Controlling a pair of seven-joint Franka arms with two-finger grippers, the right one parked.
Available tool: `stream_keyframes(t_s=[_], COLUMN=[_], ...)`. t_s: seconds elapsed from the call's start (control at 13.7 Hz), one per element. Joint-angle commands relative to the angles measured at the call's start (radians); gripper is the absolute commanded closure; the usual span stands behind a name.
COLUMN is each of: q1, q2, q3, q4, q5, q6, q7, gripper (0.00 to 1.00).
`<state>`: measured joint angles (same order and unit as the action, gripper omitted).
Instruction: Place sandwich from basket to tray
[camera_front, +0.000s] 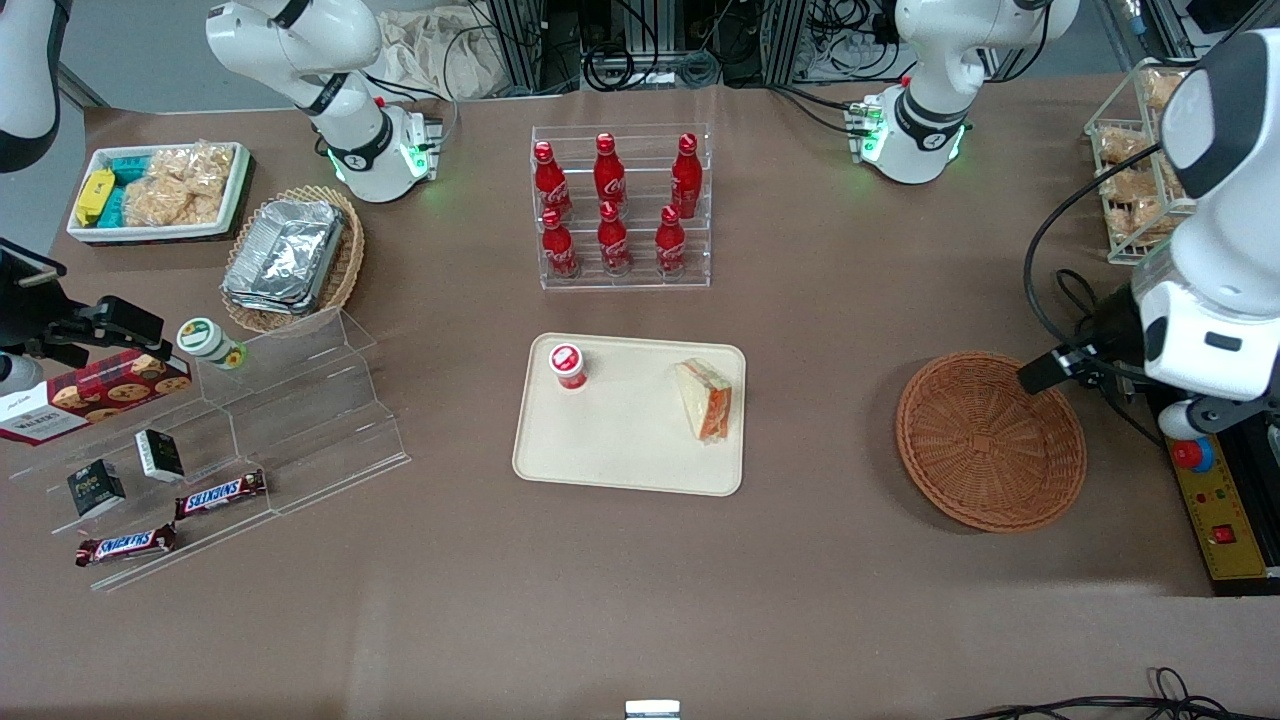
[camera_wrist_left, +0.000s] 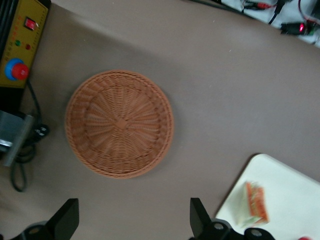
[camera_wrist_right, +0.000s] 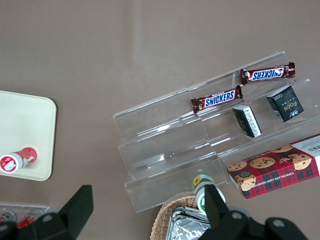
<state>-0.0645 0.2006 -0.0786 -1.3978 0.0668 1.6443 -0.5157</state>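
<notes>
Lying on the tray (camera_front: 620, 450) beside a red-capped bottle (camera_front: 568, 365), the sandwich (camera_front: 706, 399); claw (camera_wrist_left: 134, 220) spread above basket (camera_front: 990, 440).

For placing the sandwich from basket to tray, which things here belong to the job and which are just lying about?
Job: sandwich, lying on the tray; empty basket; the open gripper, above the table beside the basket.

Lying about: red-capped cup on the tray, cola bottles, Snickers bars, cookie box, foil trays.

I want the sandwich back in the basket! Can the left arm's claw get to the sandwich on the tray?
Probably yes. The sandwich lies uncovered on the tray, apart from the small red-capped bottle. The claw is open, above the table beside the empty basket, with nothing between it and the sandwich.
</notes>
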Motion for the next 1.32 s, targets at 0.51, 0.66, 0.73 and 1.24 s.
stream_keyframes(t_s=[0.51, 0.66, 0.73, 1.24], q1=[-0.032, -0.029, -0.021, 0.042], q2=[-0.254, -0.299, -0.318, -0.330], q3=[0.221, 0.227, 0.224, 0.122], q4=[-0.277, -0.328, -0.346, -0.354], q5=[-0.087, -0.085, -0.085, -0.068], q6=[0.006, 0.020, 0.023, 0.014], q7=[0.457, 0.474, 0.473, 0.452], gripper=[0.00, 0.00, 0.00, 0.00])
